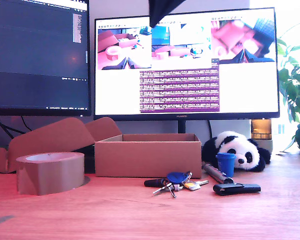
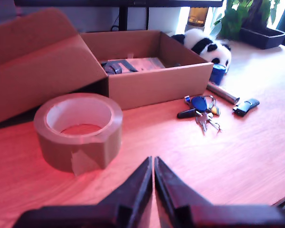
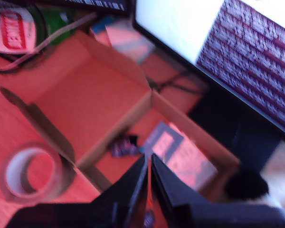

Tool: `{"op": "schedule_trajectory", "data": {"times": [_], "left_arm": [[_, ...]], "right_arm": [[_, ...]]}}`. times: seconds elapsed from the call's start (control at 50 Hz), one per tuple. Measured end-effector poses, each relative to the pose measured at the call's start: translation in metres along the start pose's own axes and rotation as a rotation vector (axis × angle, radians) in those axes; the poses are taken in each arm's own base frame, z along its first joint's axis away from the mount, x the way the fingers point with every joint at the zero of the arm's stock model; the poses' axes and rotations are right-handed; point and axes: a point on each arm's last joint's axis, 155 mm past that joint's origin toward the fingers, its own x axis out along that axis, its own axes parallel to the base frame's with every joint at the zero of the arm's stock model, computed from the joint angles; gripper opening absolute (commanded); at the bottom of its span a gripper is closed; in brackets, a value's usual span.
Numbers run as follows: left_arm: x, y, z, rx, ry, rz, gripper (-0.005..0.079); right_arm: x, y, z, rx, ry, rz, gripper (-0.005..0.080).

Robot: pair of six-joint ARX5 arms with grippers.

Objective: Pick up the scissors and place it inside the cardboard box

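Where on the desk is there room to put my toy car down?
Open wood lies along the front edge of the desk, in front of the tape roll and the keys. It is crowded by the panda, where the blue cup and black gadget sit close together beside the cardboard box.

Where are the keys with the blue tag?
In the exterior view the keys lie on the desk in front of the cardboard box, between the tape roll and a black gadget.

matt cardboard box (image 1: 147,159), glossy tape roll (image 1: 50,172)
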Motion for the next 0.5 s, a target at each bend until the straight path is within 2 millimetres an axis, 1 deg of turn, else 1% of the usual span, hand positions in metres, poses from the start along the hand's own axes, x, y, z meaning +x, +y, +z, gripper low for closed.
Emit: {"op": "schedule_trajectory", "data": {"times": [0.12,0.22,0.28,0.34,0.42,0.5], "left_arm": [[0.0,0.001,-0.002,-0.001,0.008,0.007,-0.0023],[0.0,0.003,-0.003,-0.002,0.009,0.018,-0.0023],[0.0,0.004,-0.003,-0.002,0.011,0.022,-0.0023],[0.0,0.004,-0.003,-0.002,0.012,0.024,-0.0023],[0.0,0.005,-0.003,-0.002,0.012,0.025,-0.0023],[0.0,0.005,-0.003,-0.002,0.012,0.025,-0.0023]], "right_arm": [[0.005,0.004,0.016,-0.009,-0.068,0.015,-0.001],[0.019,0.008,0.018,-0.014,-0.091,0.02,-0.001],[0.034,0.012,0.01,-0.017,-0.077,0.028,-0.001],[0.048,0.017,-0.003,-0.022,-0.049,0.035,-0.001],[0.066,0.018,-0.018,-0.022,-0.022,0.037,-0.001],[0.082,0.02,-0.028,-0.022,-0.018,0.037,-0.001]]}}
